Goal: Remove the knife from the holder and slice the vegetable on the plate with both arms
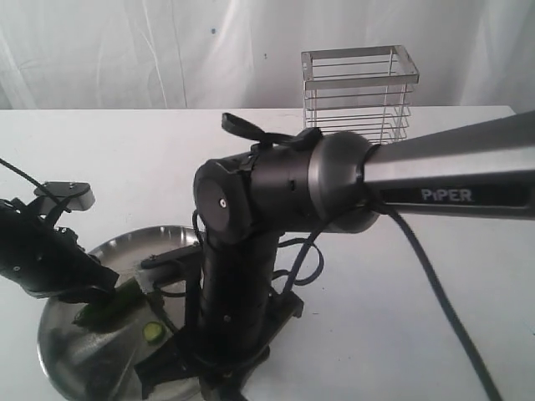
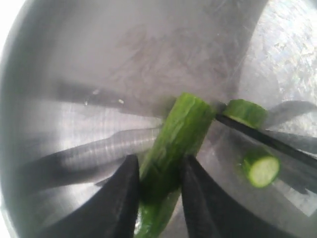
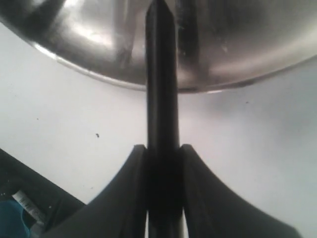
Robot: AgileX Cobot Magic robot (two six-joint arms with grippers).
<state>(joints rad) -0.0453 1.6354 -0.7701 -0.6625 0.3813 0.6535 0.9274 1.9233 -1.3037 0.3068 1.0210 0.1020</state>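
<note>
White surface [image 1: 418, 317] carries the plate [image 1: 63, 351], the empty holder [image 1: 359, 96] standing behind. The left wrist view shows the left end effector [image 2: 158, 198] pinching the vegetable [image 2: 176, 148], the blade parting slices [image 2: 260, 168]. Only the right wrist view shows the right end effector [image 3: 162, 183] clamping the knife [image 3: 161, 79], its tip over the plate's rim.

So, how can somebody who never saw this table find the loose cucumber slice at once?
Find the round steel plate at the table's near left corner. The slice lies flat there, apart from the whole vegetable in the left pincer; only it shows a pale round cut face.
</note>
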